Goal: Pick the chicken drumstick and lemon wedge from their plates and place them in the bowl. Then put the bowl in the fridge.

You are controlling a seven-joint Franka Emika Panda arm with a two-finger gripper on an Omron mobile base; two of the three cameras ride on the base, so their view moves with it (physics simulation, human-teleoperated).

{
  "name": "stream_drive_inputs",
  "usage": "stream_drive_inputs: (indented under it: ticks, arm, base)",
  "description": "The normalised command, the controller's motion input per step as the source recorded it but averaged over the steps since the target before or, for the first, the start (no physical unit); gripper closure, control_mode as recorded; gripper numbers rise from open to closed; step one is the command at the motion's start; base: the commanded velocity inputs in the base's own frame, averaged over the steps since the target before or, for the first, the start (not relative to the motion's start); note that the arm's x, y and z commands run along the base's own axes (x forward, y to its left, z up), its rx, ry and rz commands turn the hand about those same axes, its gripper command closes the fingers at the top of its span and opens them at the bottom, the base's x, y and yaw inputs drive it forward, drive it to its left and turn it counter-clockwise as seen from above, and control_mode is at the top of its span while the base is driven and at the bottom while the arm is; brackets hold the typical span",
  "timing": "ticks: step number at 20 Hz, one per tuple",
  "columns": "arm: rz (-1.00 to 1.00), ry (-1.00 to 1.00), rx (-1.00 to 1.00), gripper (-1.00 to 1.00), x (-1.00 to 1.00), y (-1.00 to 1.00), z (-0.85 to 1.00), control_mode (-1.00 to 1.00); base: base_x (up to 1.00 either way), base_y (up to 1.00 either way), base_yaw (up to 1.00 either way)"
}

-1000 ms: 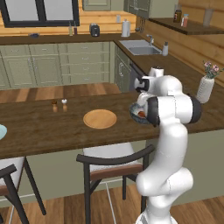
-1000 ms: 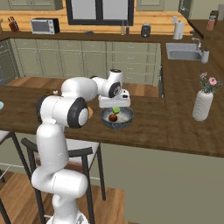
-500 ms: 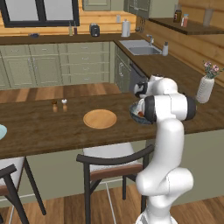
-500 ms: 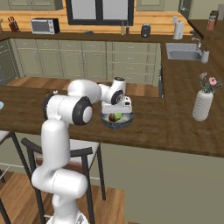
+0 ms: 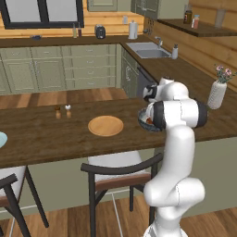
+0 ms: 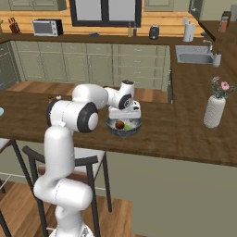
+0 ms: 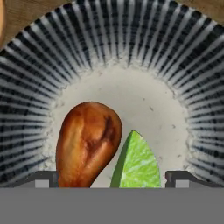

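Note:
The bowl (image 7: 131,52) has a dark striped wall and a pale floor, and it stands on the wooden counter (image 6: 185,134). Inside it lie the reddish-brown chicken drumstick (image 7: 87,140) and the green lemon wedge (image 7: 138,162), side by side with a small gap between them. My gripper (image 7: 111,178) hangs just above them, open, its fingertips (image 7: 43,177) wide apart on either side of the food and holding nothing. From the right base view the gripper (image 6: 124,115) hovers over the bowl (image 6: 123,127). The tan wooden plate (image 5: 105,125) is bare. The pale blue plate (image 5: 1,139) peeks in at the left edge. The fridge is out of view.
A white vase with flowers (image 6: 214,110) stands on the counter to the right of the bowl. Two small shakers (image 5: 63,111) sit behind the wooden plate. A chair (image 5: 120,171) is tucked under the counter's near edge. A sink (image 6: 196,58) lies further back.
The jaws have spread wide and the lemon wedge now lies in the bowl beside the drumstick. The hand has stayed over the bowl.

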Motion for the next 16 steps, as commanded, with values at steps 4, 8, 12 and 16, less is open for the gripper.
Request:
stream_drive_inputs:
  ticks: [4,8,12,16]
  arm:
    - [-0.02,-0.02,0.01,-1.0,-0.23,-0.01,0.37,-1.0]
    - [-0.18,0.0,0.02,-1.0,-0.31,-0.11,0.45,-1.0]
    - [-0.32,0.0,0.01,-1.0,-0.27,-0.43,0.33,-1.0]
    - [-0.38,0.01,0.04,-1.0,-0.48,-0.35,0.04,-1.0]
  base:
    - [0.0,0.0,0.0]
    - [0.0,0.0,0.0]
    - [0.0,0.0,0.0]
    - [0.0,0.0,0.0]
